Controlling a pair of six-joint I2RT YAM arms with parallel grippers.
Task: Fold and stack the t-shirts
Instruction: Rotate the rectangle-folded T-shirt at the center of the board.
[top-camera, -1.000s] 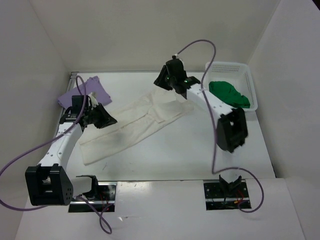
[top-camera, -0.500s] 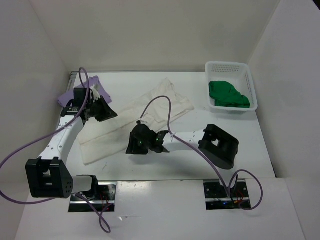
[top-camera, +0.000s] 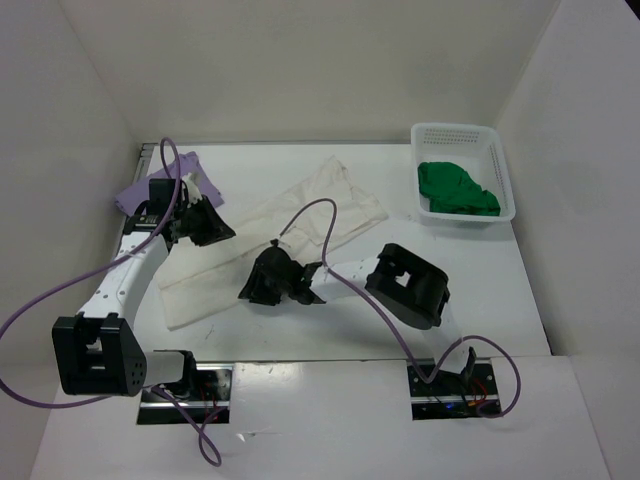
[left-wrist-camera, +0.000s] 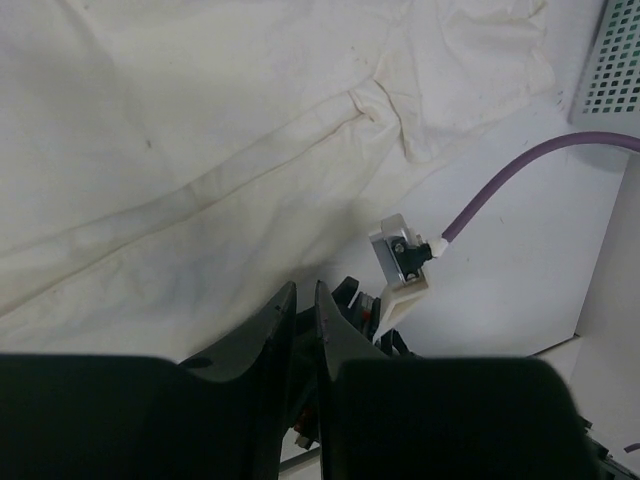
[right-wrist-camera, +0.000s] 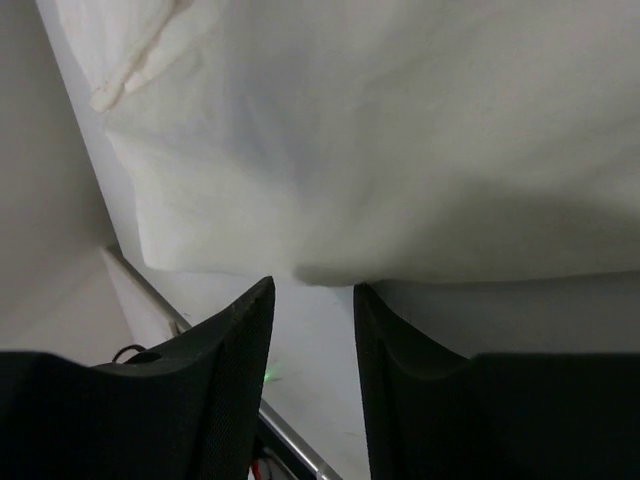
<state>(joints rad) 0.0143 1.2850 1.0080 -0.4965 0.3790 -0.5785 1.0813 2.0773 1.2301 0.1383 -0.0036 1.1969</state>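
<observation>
Right wrist — right gripper (right-wrist-camera: 312, 288) parted at white t-shirt (right-wrist-camera: 400, 130) edge, left gripper (left-wrist-camera: 304, 286) nearly closed.

White t-shirt (top-camera: 340, 195) matt cloth; basket (top-camera: 455, 129) perforated, seemingly plastic.

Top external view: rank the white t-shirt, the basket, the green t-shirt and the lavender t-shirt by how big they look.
1. white t-shirt, spread out, clearly largest.
2. white perforated basket.
3 and 4, unranked: green t-shirt and lavender t-shirt look alike, and the lavender one is partly hidden by the left arm.
</observation>
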